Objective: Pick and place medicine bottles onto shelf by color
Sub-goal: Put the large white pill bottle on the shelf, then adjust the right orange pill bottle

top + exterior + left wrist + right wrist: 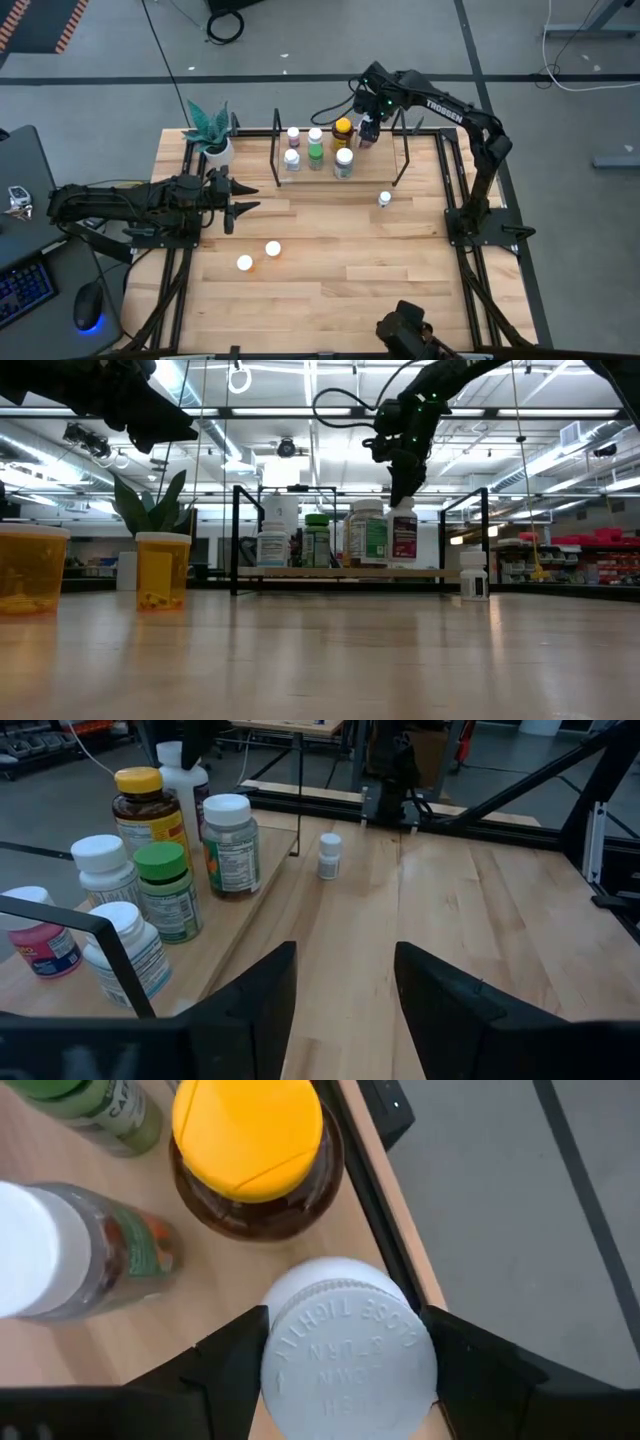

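My right tool [345, 1355] is clamped on a white-capped bottle [348, 1350] at the shelf's [385, 168] rear edge, yellow-capped bottle [250, 1150] just beside. Released there, it stays standing. Left tool [345, 1010] waits, fingers apart.

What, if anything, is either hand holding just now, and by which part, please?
The right hand grips a white-capped bottle by its cap, at the shelf. The left hand is open, holding nothing.
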